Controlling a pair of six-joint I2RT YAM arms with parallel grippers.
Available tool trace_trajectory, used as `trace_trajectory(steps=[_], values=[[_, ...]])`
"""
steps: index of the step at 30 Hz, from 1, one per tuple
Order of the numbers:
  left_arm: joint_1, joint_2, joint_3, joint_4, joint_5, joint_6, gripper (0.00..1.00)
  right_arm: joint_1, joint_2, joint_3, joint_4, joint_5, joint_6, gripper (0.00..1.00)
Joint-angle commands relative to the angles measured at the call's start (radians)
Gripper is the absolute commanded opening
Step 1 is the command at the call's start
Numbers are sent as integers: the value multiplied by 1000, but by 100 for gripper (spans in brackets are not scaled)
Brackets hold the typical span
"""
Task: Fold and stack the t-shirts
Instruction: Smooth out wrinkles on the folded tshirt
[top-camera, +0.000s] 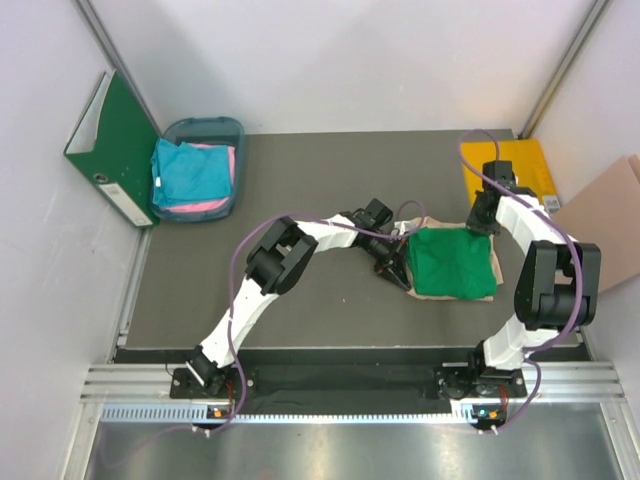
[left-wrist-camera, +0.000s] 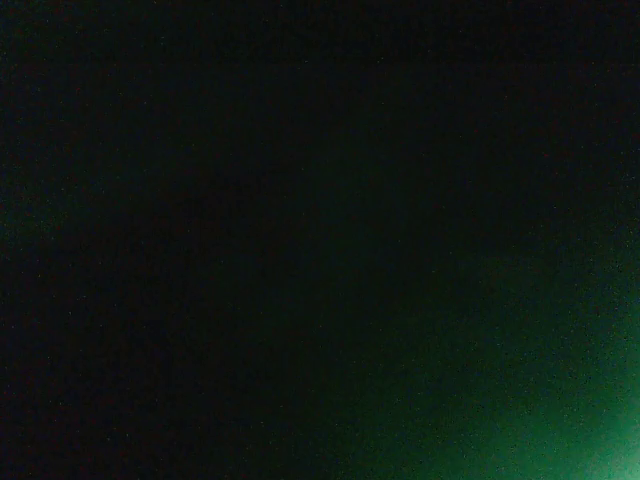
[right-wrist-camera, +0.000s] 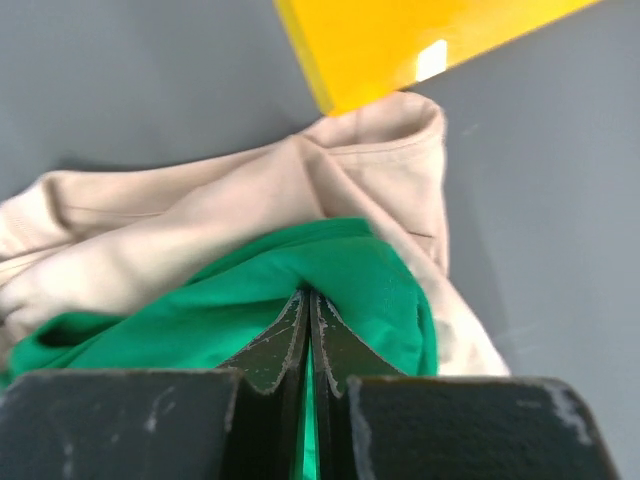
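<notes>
Your folded green t-shirt (top-camera: 452, 260) lies on the beige t-shirt (right-wrist-camera: 200, 230), right of the middle of the bench (top-camera: 330, 180), with its long axis running left to right. Your right tool (right-wrist-camera: 307, 300) is pinched on its far right corner. Your left tool (top-camera: 397, 265), jaws together, sits at its left edge.

Green binder (top-camera: 112, 150), teal bin (top-camera: 205, 122) beside it — yellow folder (top-camera: 535, 165) opposite

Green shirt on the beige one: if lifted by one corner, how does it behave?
Probably floppy: the green t-shirt shows soft folds and bunching, so it would likely drape and unfold. Likely light, being thin cloth. It may drag the beige t-shirt beneath, since cloth lies on cloth.
</notes>
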Motion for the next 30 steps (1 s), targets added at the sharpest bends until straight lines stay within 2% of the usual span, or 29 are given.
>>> trace_trajectory(steps=[1,6,7,11,14,16,20,24,30], values=[[9,-32,-27,-123,-63,61,0,-20,52,-16,46,87,-10,0],[12,-44,-6,-207,-111,130,0,-18,121,1,99,63,-20,0],[13,-52,18,-292,-139,194,0,-18,109,4,105,57,-23,0],[36,-147,8,-431,-280,307,0,8,-12,44,100,18,-73,0],[81,-272,-104,-424,-369,312,0,55,-94,99,38,2,-130,0],[134,-367,-198,-408,-415,299,0,98,-127,119,3,-37,-145,0],[254,-479,-286,-413,-501,290,0,221,-134,127,-31,-184,-142,0],[387,-521,-270,-483,-595,304,0,322,-83,86,-31,-314,-115,0],[463,-507,-224,-525,-627,315,0,433,44,20,-10,-422,-105,0]])
